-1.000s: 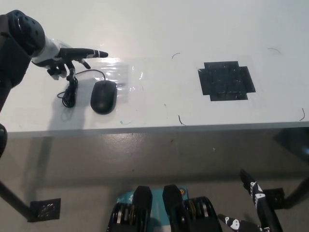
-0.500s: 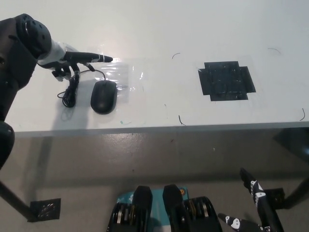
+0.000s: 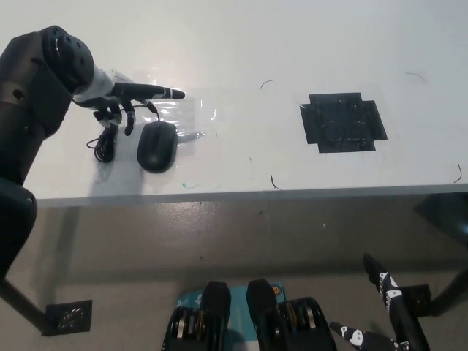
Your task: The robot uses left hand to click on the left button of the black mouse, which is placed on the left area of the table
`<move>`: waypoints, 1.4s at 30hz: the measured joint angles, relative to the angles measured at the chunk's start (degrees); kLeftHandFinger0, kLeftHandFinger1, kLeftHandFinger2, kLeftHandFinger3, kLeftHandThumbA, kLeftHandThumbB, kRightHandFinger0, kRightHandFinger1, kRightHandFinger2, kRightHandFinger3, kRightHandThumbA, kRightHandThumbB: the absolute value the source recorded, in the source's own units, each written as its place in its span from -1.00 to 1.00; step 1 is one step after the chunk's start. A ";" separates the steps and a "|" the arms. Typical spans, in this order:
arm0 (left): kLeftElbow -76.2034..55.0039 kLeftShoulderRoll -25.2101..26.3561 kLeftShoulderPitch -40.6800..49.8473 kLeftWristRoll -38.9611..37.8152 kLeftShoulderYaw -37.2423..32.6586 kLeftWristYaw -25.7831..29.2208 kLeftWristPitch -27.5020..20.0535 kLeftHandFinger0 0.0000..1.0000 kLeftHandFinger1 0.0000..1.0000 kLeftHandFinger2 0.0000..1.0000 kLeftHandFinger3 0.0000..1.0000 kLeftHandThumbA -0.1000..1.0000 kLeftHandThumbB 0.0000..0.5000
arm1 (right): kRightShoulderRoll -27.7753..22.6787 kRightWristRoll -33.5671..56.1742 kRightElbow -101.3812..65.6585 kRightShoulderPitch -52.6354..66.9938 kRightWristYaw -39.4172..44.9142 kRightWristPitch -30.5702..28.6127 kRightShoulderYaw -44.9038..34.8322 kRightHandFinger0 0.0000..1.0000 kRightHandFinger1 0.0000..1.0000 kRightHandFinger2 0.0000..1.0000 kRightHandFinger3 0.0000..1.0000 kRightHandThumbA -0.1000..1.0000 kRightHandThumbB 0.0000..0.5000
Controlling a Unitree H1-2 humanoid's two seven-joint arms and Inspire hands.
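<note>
black mouse: oval, glossy, coiled cord at its left | left hand: above it, holds nothing, one finger stretched | right hand: low, grip unclear

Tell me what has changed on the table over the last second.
The left hand moved toward picture right, its extended finger now pointing past the far end of the black mouse, not touching it. Mouse, cable and black tape patch stayed put.

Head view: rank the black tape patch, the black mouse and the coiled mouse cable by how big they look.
1. Black tape patch, largest.
2. Black mouse.
3. Coiled mouse cable, smallest, though the left hand hides part of it.
All lie on the table, so nearness hardly skews this.
</note>
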 measured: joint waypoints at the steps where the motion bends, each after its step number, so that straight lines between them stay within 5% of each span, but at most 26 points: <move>1: 0.00 0.00 0.01 0.12 0.01 0.00 -0.16 -1.00 -1.00 -0.53 1.00 1.00 0.38 | -0.02 0.00 -0.05 0.00 0.00 0.01 0.00 1.00 1.00 1.00 1.00 1.00 -0.34; 8: 0.34 -0.32 0.20 0.72 0.14 0.00 -0.48 -1.00 -1.00 -0.49 1.00 1.00 0.37 | -0.08 -0.01 -0.28 -0.09 0.32 0.11 0.01 1.00 1.00 1.00 1.00 1.00 -0.44; 19: 1.14 -0.48 0.47 1.44 0.18 0.72 -1.39 -1.00 -1.00 -0.30 1.00 1.00 0.31 | -0.09 0.00 -0.31 -0.26 0.95 0.22 0.00 1.00 1.00 1.00 1.00 1.00 -0.31; 22: 1.55 -0.66 0.53 1.42 0.67 0.68 -1.30 -1.00 -0.86 -0.04 1.00 1.00 0.32 | -0.09 0.00 -0.37 -0.27 0.98 0.33 0.00 1.00 1.00 1.00 1.00 1.00 -0.33; 31: 2.06 -1.01 1.28 1.61 0.97 0.68 -1.36 -1.00 -1.00 -0.34 1.00 1.00 0.28 | -0.09 -0.01 -0.44 -0.32 1.00 0.37 0.00 1.00 1.00 1.00 1.00 1.00 -0.36; 42: 2.59 -1.30 1.95 2.26 1.37 1.66 -1.43 -1.00 -0.96 -0.17 1.00 1.00 0.27 | -0.11 -0.01 -0.57 -0.37 1.03 0.46 -0.01 1.00 1.00 1.00 1.00 1.00 -0.35</move>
